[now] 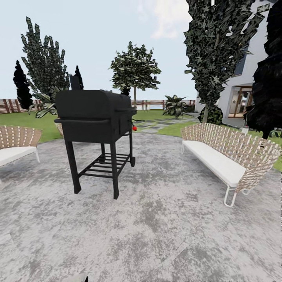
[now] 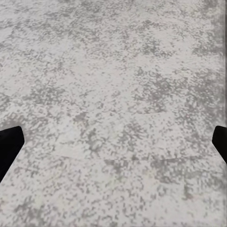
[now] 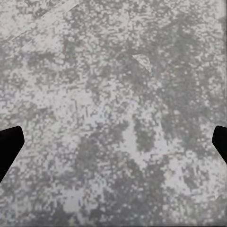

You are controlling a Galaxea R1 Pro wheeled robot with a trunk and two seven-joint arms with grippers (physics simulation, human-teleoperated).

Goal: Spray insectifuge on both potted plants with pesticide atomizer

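I stand on the round grey patio [image 1: 164, 219] of the garden. A rosette of pointed green leaves [image 1: 175, 105] grows far off on the lawn, and paler pointed leaves [image 1: 44, 108] poke out behind the grill's left side; no pot is visible under either. A tiny red spot [image 1: 134, 128] shows just past the grill's right edge, too small to identify. My left gripper [image 2: 113, 146] hangs open over bare patio stone, with nothing between its fingers. My right gripper [image 3: 113, 146] is open over the same stone.
A black barbecue grill [image 1: 96, 117] on legs stands ahead to the left. A wicker sofa [image 1: 229, 156] lies to the right, another [image 1: 15, 143] at the left edge. Stone slabs [image 1: 156, 126] lead across the lawn toward trees, a brown fence [image 1: 11, 105] and a house [image 1: 244, 90].
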